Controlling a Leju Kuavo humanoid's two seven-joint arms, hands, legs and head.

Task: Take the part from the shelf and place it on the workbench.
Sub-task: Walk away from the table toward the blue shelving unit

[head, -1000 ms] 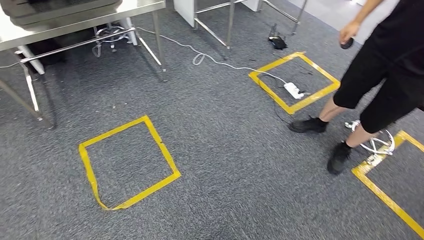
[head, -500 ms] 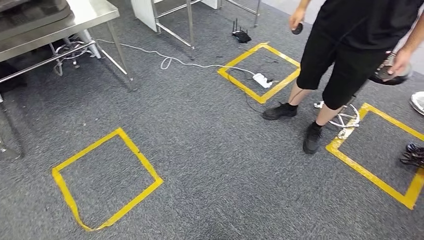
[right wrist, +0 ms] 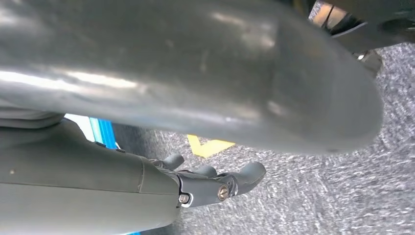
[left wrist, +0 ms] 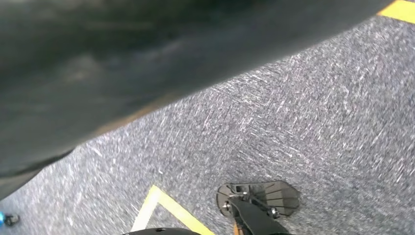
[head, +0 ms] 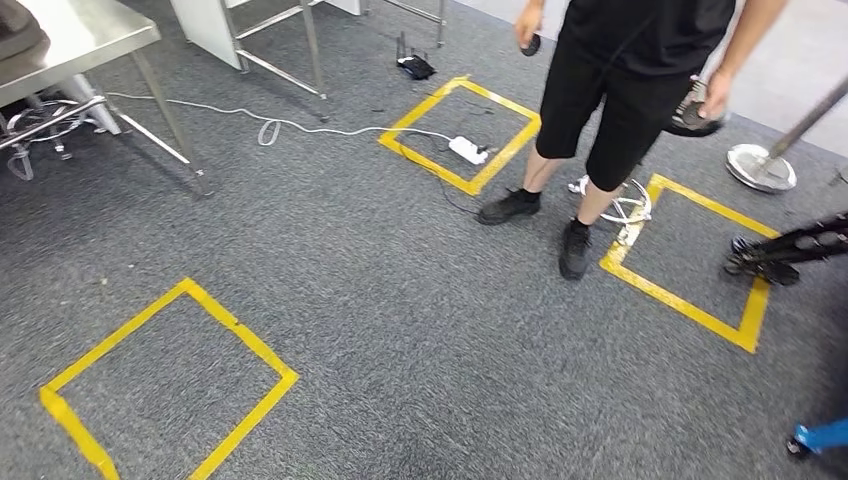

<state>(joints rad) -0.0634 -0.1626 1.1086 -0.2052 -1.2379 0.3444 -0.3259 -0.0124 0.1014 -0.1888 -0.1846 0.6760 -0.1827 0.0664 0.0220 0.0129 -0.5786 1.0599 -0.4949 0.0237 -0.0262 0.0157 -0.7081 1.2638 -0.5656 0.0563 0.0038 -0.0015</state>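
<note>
A steel workbench [head: 85,35] stands at the far left of the head view, its legs on grey carpet. My right hand [right wrist: 147,181] hangs over the carpet. Its dark fingers [right wrist: 240,176] lie stretched out, the thick grey thumb [right wrist: 244,88] is apart from them, and only carpet shows in between. In the left wrist view my left hand [left wrist: 122,63] is a dark blur close to the lens, and how its fingers lie cannot be made out. A person [head: 620,90] in black stands ahead, holding a dark round object [head: 693,116].
Yellow tape squares mark the carpet at the near left [head: 240,340], the middle [head: 440,170] and the right [head: 670,290]. A white cable runs to a power strip [head: 468,150]. A round pole base [head: 762,167] and a black robot's legs [head: 790,250] stand at the right.
The camera has turned to the right, so the whole floor has slid left. The workbench is now at the picture's corner, and the person and the right square have come into fuller view.
</note>
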